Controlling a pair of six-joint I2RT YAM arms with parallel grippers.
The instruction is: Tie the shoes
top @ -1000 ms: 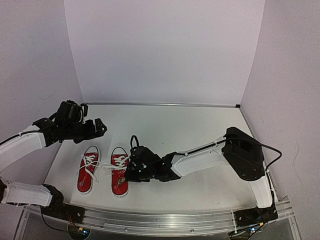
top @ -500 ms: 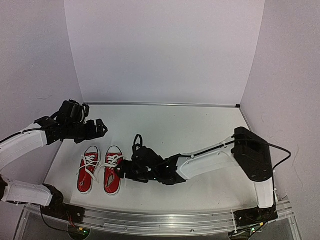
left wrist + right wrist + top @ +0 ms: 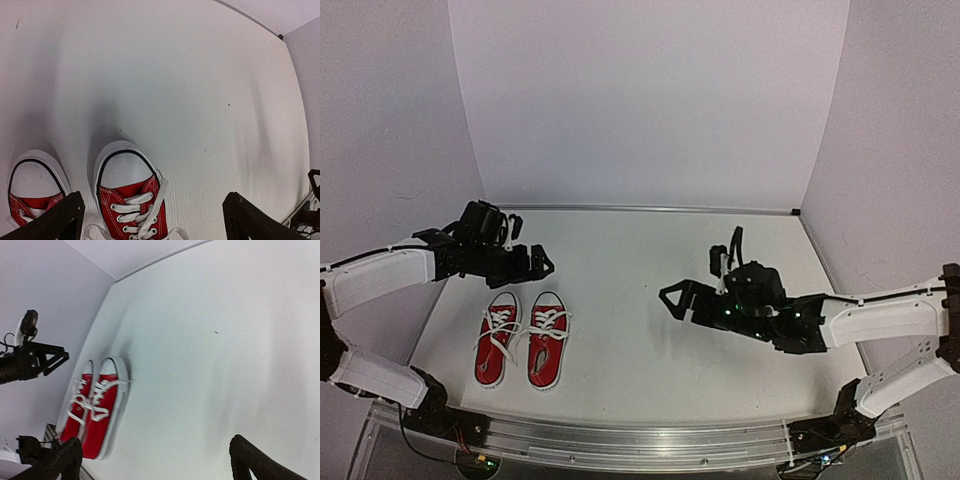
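Plainly, the shoes [image 3: 520,348] sit side by side, a little apart, at about 8 o'clock on the counter [image 3: 650,250], toes toward 12. Their white laces [image 3: 548,322] lie loose across the tongues, and I can make out no bow. The left hand [image 3: 532,264] hovers just past the toe caps at 9 o'clock, its fingers spread wide with nothing between them. The right hand [image 3: 688,285] is well apart at about 4 o'clock, its fingers also splayed and holding nothing.

I judge that the tying has yet to start, with the shoes only lined up. Next, each hand needs to come down on a lace end of one shoe and pinch it cleanly. No brand or writing can be read.
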